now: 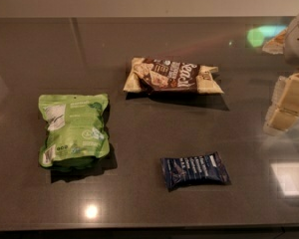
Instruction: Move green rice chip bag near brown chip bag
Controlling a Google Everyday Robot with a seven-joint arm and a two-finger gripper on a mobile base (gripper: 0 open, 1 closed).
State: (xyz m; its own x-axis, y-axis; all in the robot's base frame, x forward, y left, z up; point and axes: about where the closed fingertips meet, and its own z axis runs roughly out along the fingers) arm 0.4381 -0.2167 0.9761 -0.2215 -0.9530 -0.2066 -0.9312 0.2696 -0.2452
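Since the green rice chip bag [74, 129] looks puffy & air-filled, it's prob. light, soft and crinkly-slick. Best pinched at a flat sealed edge, not the bulging middle. It lies left-centre on the dark table [139, 203]; the brown chip bag [172, 76] is upper centre. The gripper [288, 103] hangs at the right edge, well apart from the green bag; it's spread open.

dark table [154, 128] carries, all left of the gripper [286, 106] at its right edge: brown chip bag [172, 76], dark blue packet [195, 170], green rice chip bag [74, 129] farthest.
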